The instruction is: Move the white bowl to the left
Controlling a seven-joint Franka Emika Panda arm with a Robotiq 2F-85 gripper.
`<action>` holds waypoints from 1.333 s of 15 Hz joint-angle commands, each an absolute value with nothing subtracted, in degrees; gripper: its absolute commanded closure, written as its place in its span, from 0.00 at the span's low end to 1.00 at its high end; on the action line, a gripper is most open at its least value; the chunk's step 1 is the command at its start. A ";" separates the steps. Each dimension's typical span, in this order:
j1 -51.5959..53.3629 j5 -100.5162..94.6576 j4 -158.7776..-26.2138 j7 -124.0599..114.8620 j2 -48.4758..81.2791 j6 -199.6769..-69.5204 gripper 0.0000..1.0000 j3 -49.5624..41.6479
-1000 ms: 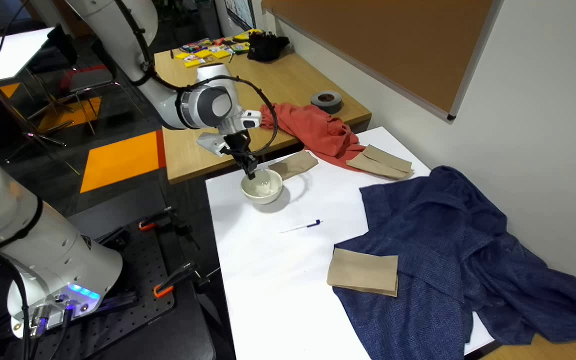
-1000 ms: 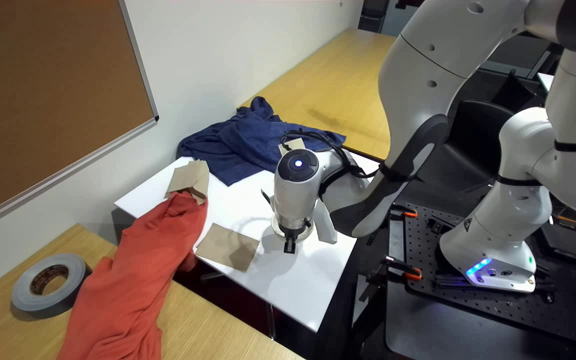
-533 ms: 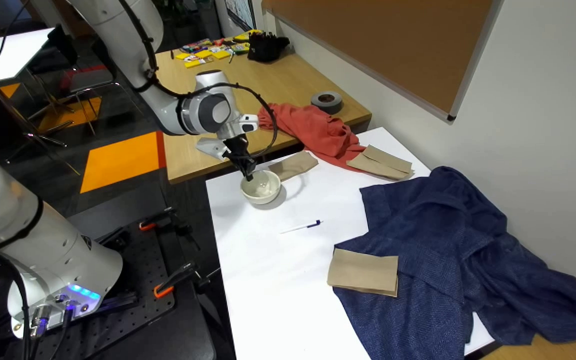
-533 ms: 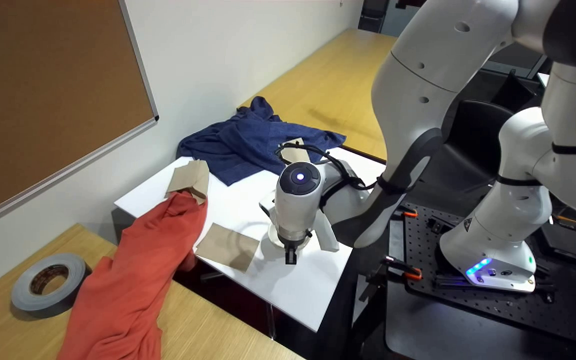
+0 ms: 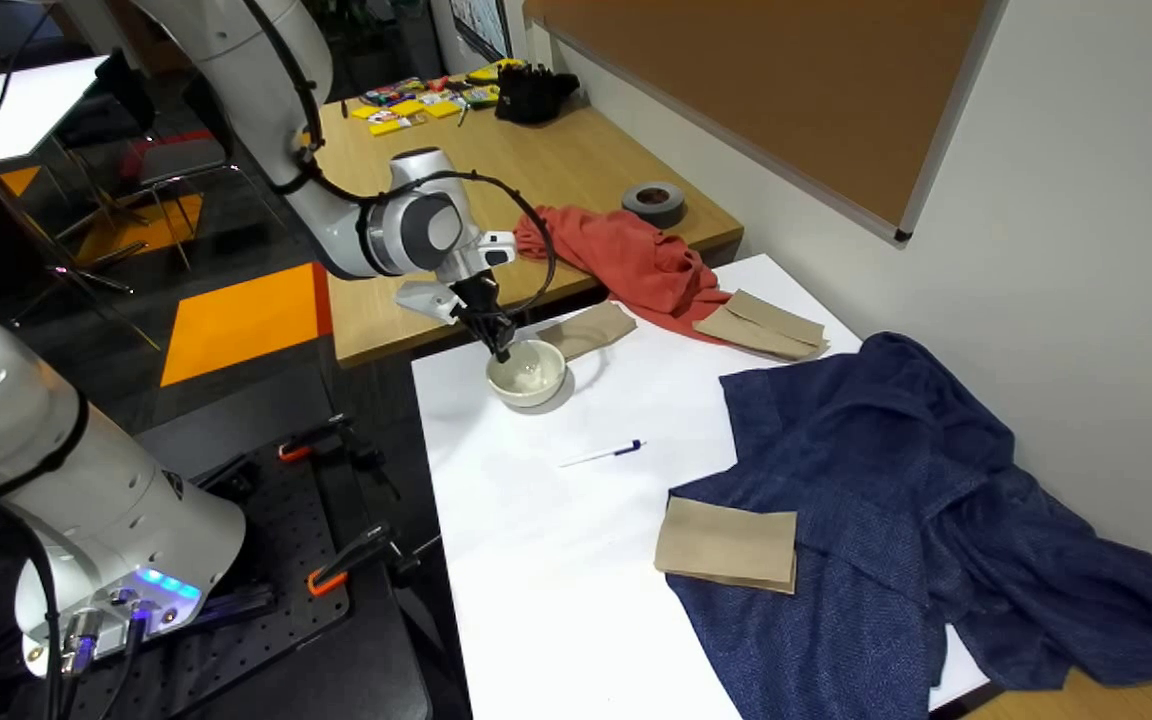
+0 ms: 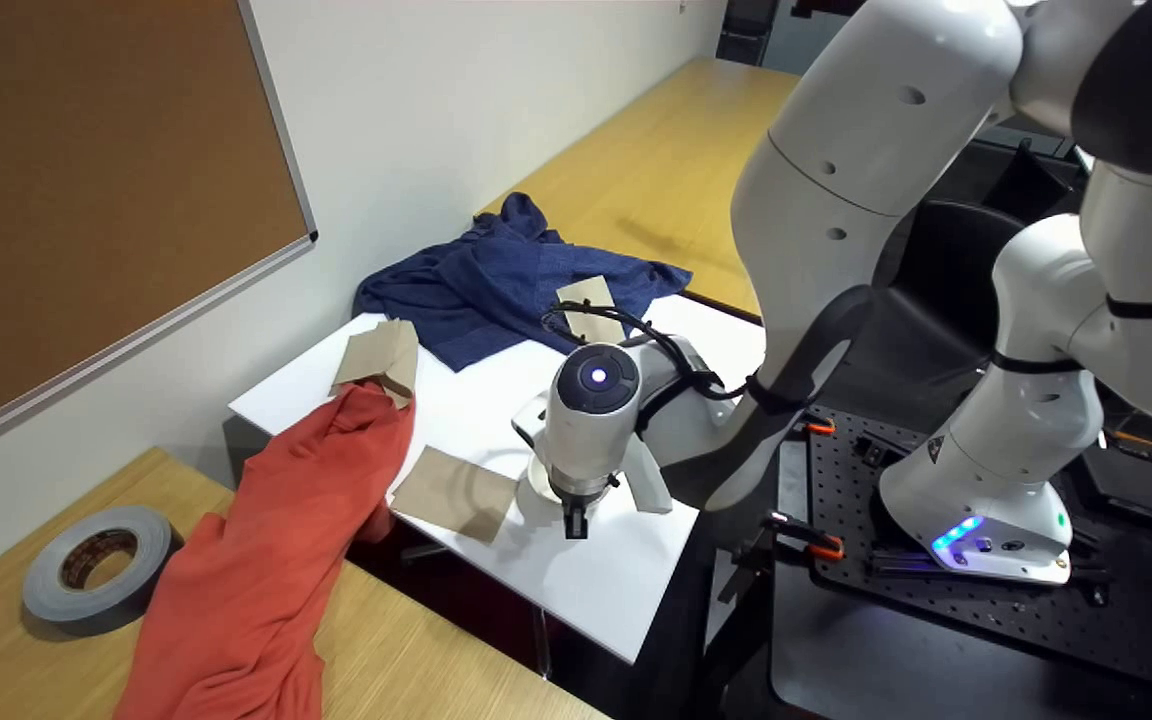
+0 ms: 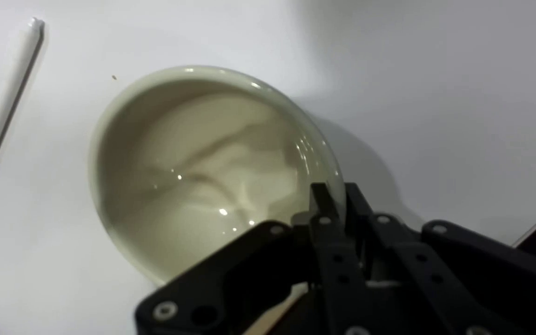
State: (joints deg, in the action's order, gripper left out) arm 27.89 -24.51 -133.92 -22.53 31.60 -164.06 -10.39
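The white bowl point(image 5: 528, 378) is off-white outside with a pale cream inside. It is at the far end of the white table in an exterior view, and its shadow lies close beside it. I cannot tell whether its base touches the table. In an exterior view the arm mostly hides the bowl point(image 6: 539, 482). My gripper point(image 5: 503, 352) is at the bowl's rim, and it also shows in an exterior view point(image 6: 576, 525). In the wrist view the bowl point(image 7: 203, 163) fills the middle, and the gripper point(image 7: 334, 200) is shut on its rim, one finger inside and one outside.
A white and blue pen point(image 5: 604, 454) lies near the bowl. A brown paper piece point(image 5: 586, 330) lies just behind it. A navy cloth point(image 5: 896, 520) carries a brown paper packet point(image 5: 726, 545). A red cloth point(image 5: 636, 265) and grey tape roll point(image 5: 653, 203) are at the back.
The gripper and bowl have moved slightly toward the table's far end, nearer the camera in an exterior view. The bowl's shadow is closer to it now, so it appears lower.
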 commanded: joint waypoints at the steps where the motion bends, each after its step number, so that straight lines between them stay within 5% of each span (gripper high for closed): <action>1: 30.56 -26.04 -134.10 -22.56 31.12 -165.87 0.57 -13.28; 9: 30.90 -25.28 -138.63 -22.57 22.54 -164.22 0.00 -14.30; 20: 30.50 -24.55 -140.63 -22.57 18.07 -164.82 0.00 -13.78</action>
